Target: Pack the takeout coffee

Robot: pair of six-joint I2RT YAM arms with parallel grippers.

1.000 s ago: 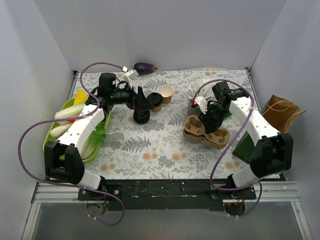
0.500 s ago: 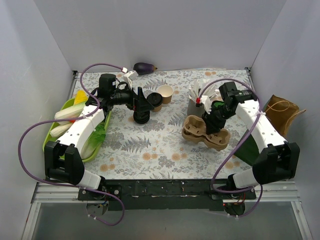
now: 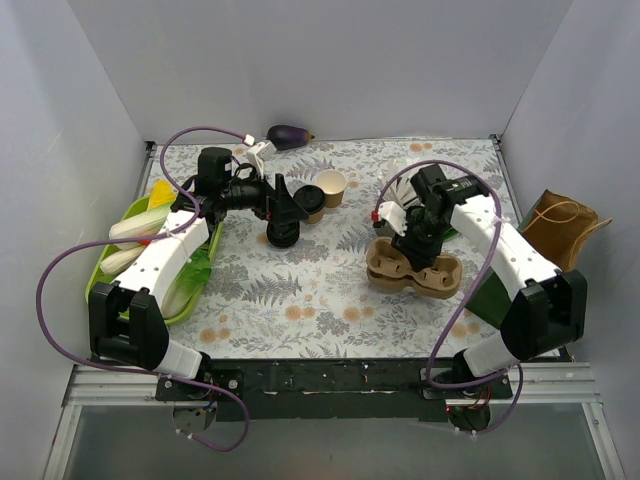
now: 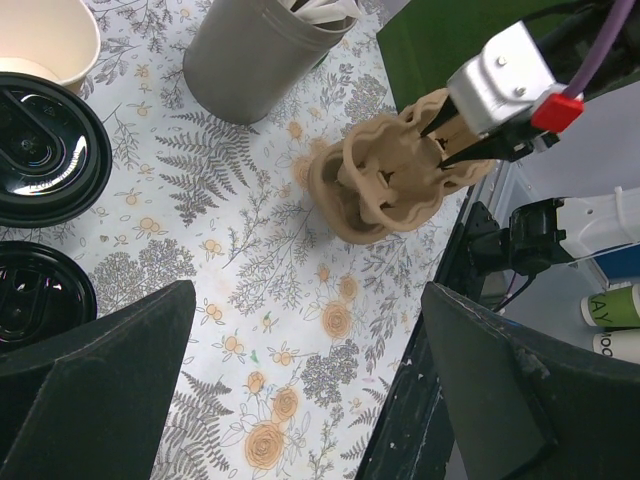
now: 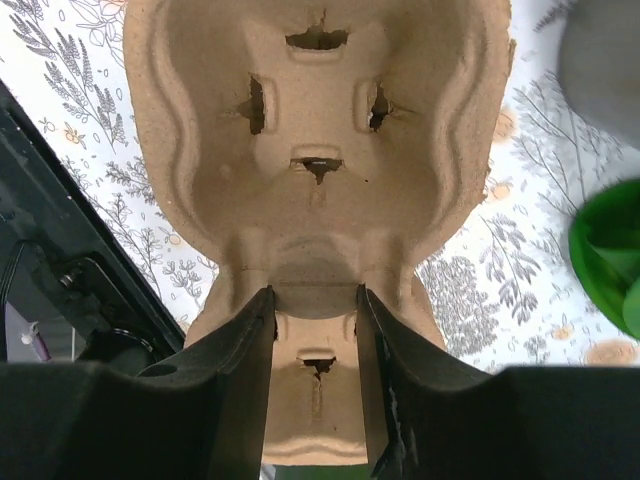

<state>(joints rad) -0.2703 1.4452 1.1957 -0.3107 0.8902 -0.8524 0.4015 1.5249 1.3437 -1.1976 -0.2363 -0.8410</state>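
Observation:
The takeout coffee, a tan cup under a black lid, stands at the back middle of the table. My left gripper hovers just left of it, open, with nothing between its wide-spread fingers. A moulded tan cup carrier is held up above the floral cloth to the right. My right gripper is shut on the carrier's central ridge, one finger on each side. The green bag lies at the right edge, partly hidden behind the right arm.
A lidless tan cup stands beside the coffee, and a stack of black lids sits under my left gripper. Also present are a grey holder, a brown paper bag, a green tray of vegetables and an eggplant.
The right wrist swung right, then back to the left, keeping its grip on the carrier, which shifted only slightly. The left arm has not moved.

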